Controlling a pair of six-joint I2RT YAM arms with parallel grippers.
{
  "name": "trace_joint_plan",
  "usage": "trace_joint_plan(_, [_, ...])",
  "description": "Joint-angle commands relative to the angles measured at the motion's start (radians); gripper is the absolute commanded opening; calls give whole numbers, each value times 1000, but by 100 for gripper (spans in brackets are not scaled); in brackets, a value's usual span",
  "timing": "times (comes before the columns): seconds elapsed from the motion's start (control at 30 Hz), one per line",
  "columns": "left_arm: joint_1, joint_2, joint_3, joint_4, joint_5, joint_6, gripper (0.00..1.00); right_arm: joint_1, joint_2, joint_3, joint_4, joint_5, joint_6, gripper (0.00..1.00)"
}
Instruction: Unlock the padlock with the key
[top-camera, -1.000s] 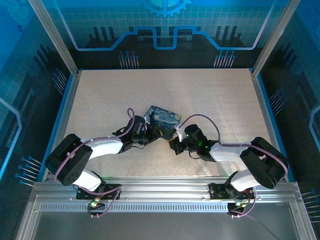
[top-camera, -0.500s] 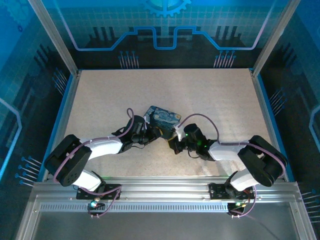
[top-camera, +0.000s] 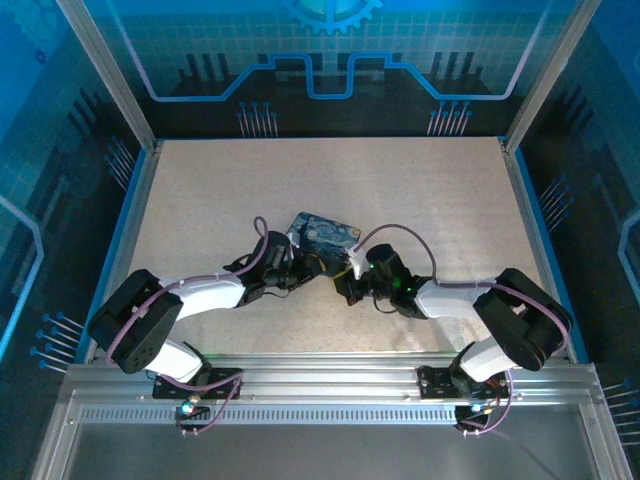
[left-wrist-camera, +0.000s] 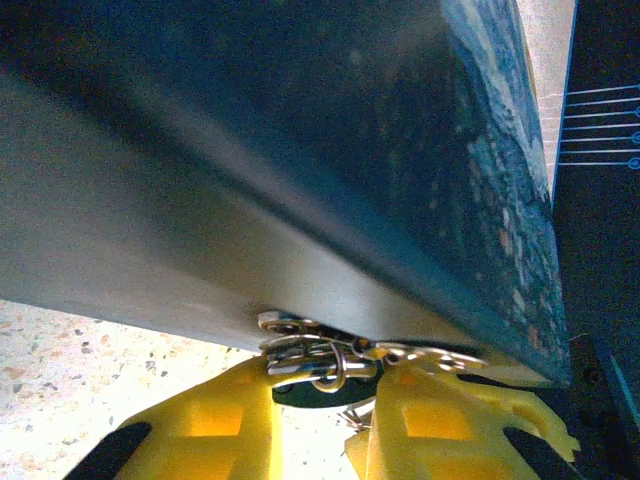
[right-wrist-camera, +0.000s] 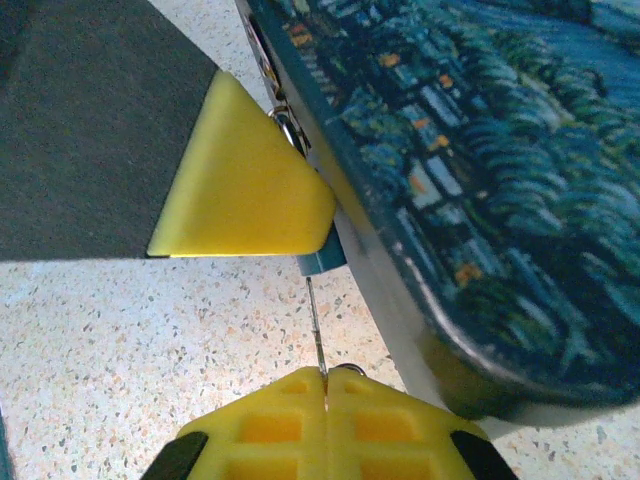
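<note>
Over on the left, the left arm reaches in low across the speckled worktop (top-camera: 250, 190), and its claw (left-wrist-camera: 325, 400) sits tight against the near side of the painted tin (top-camera: 330, 232). Its two yellow fingers (left-wrist-camera: 205, 425) stand a narrow gap apart. In that gap there is a cluster of small silvery rings (left-wrist-camera: 310, 350) with a dark rounded piece just below them. From where I stand the claw looks to be pinching the padlock (right-wrist-camera: 322, 262). The padlock is a tiny blue-green block right at the tin's lower edge, and one corner of it pokes out under the yellow fingertip. The rest of its body and its shackle are covered by that finger, and I cannot make out a keyhole.

Just below it is the key (right-wrist-camera: 316, 320), a hair-thin dark metal sliver. It runs from the padlock's underside straight down to the right claw (right-wrist-camera: 325, 385). Whether its tip is seated in the lock or only touching it I cannot tell.

The right claw has its yellow fingers pressed flat together on the key's lower end, so the key's head is buried between them.

From above, the two claws meet nose to nose at the tin's near corner. Both lock and key are too small and too crowded there to pick out.
</note>
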Motion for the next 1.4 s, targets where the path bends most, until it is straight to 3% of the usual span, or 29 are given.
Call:
trace_joint_plan(0.0, [-9, -34, 23, -8, 15, -6, 20, -14, 9, 24, 24, 6, -19, 0])
trace_joint_plan(1.37, [-14, -28, 30, -17, 11, -33, 20, -9, 23, 14, 74, -45, -17, 0])
